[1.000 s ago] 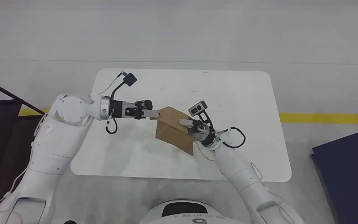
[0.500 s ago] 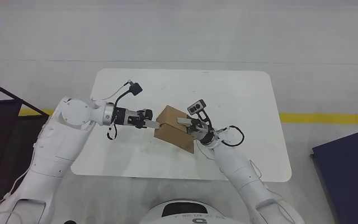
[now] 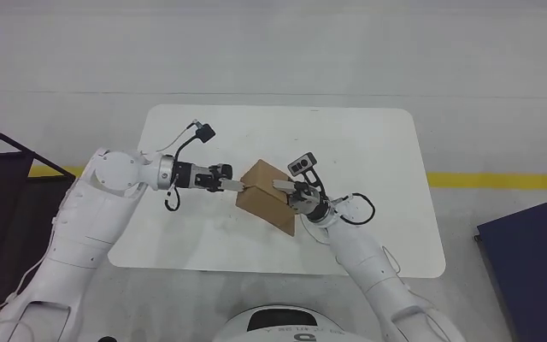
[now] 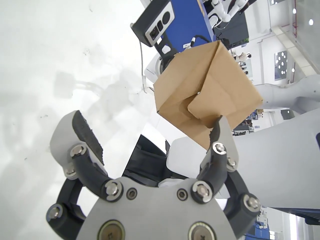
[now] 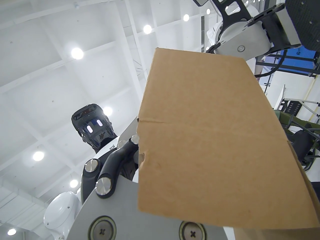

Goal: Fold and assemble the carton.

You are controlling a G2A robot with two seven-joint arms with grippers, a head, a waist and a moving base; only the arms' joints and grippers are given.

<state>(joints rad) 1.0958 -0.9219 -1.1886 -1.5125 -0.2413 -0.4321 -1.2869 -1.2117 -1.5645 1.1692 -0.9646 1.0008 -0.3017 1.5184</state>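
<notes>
Brown cardboard carton (image 3: 267, 196) sits tilted over the middle of the white tabletop (image 3: 359, 145), right pincer (image 3: 289, 190) clamped on one wall, left pincer (image 3: 229, 180) gaping wide, one fingertip touching the tucked end flaps; body looks erected, this end near closed, other end unseen.

You look down on the table (image 3: 359, 145) from the top view. Both wrist views sit close to the carton (image 4: 207, 88), on opposite sides.
</notes>
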